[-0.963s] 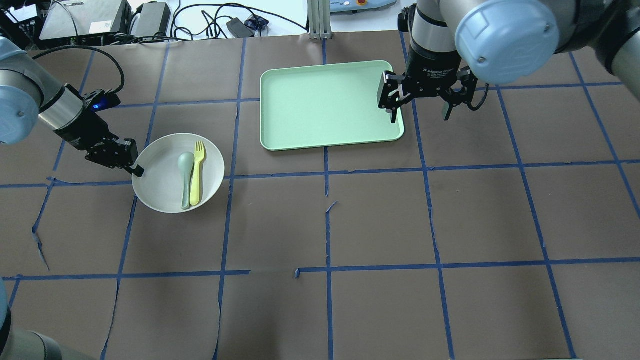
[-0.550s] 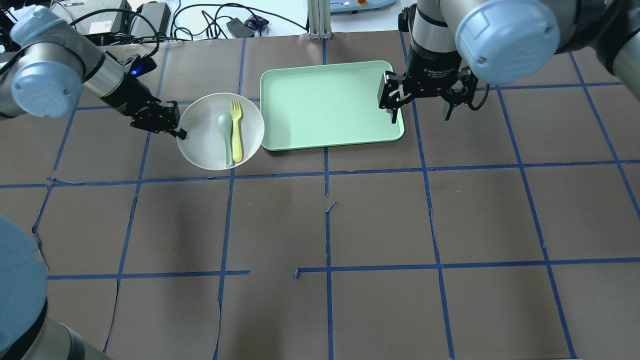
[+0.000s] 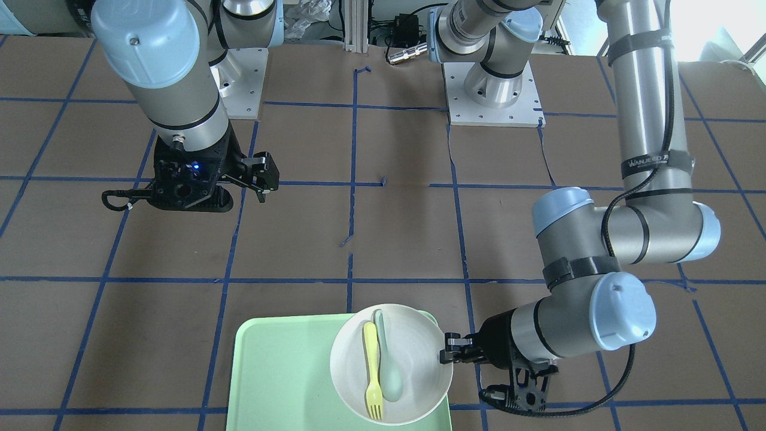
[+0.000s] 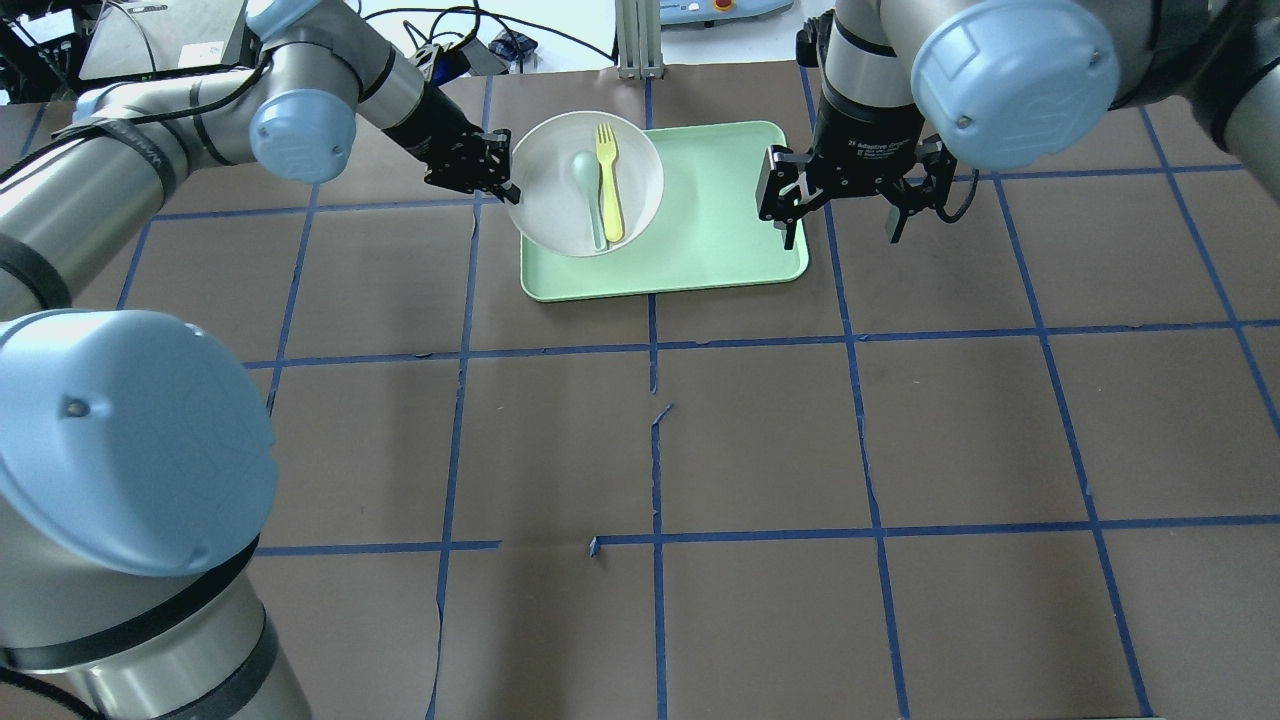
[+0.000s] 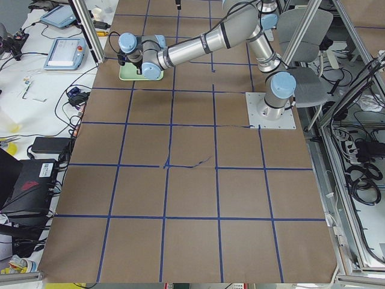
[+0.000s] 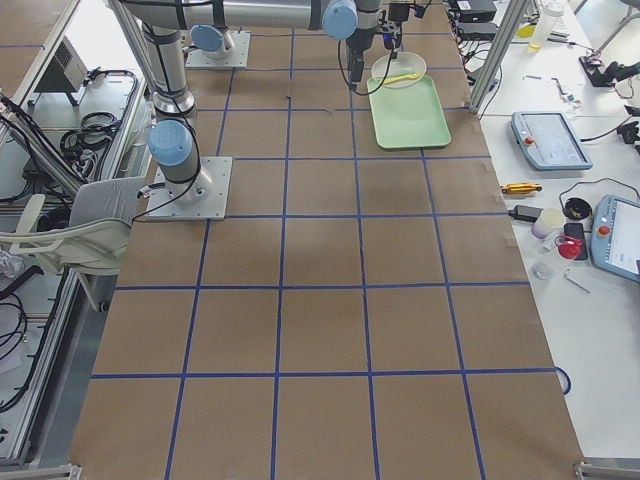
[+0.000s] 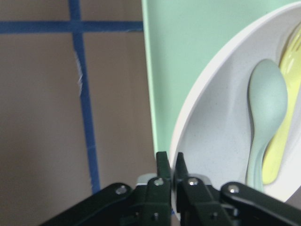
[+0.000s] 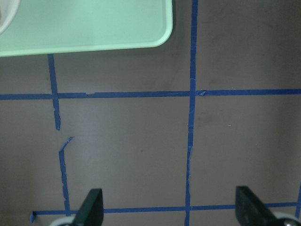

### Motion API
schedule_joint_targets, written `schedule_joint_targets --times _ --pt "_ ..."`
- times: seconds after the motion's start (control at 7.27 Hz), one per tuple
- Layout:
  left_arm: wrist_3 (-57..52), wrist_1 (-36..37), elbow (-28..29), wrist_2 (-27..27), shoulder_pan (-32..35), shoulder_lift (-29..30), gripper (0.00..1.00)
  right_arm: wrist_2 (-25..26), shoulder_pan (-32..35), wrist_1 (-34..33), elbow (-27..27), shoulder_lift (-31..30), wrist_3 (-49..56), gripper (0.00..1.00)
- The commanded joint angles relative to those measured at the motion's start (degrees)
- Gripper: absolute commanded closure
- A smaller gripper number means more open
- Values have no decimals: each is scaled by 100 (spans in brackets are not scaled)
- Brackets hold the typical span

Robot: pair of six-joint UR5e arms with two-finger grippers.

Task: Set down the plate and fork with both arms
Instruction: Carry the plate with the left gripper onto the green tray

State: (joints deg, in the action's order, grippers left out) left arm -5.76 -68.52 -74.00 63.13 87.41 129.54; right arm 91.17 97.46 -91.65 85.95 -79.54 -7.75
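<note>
The left gripper (image 4: 510,190) has its fingers pinched on the left rim of the plate (image 4: 550,165), which sits over the left part of the tray (image 4: 720,220) and overhangs its near-left corner; whether it rests on the tray I cannot tell. The fork (image 4: 609,185) lies in the plate's right half, tines away from the robot, long axis running near-to-far, with the spoon (image 4: 590,200) just beside it on the left. The right gripper (image 4: 840,228) hangs at the tray's right edge, fingers spread and empty. The fork lies to its left across bare tray, so this arm is probably the free one for it. Open room lies rightward on the tray and all over the near desk (image 4: 700,430)
</note>
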Motion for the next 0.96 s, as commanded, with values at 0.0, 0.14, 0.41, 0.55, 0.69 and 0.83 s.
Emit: schedule_joint_targets --times 0.0,0.14,0.41,0.55,0.69,0.83 --pt "172 180 421 -11 310 571 100 -11 -8 7 1 0 2 0" --pt "190 294 421 15 416 634 100 -3 -8 -1 1 0 2 0" --pt "330 313 421 15 513 739 100 -11 -8 -2 1 0 2 0" --pt "339 339 421 33 531 757 100 -11 -8 -10 -8 0 2 0" --pt "330 487 413 33 549 792 78 -29 -16 -10 -8 0 2 0" --pt "339 558 413 42 549 784 46 -20 -25 -10 -34 0 2 0"
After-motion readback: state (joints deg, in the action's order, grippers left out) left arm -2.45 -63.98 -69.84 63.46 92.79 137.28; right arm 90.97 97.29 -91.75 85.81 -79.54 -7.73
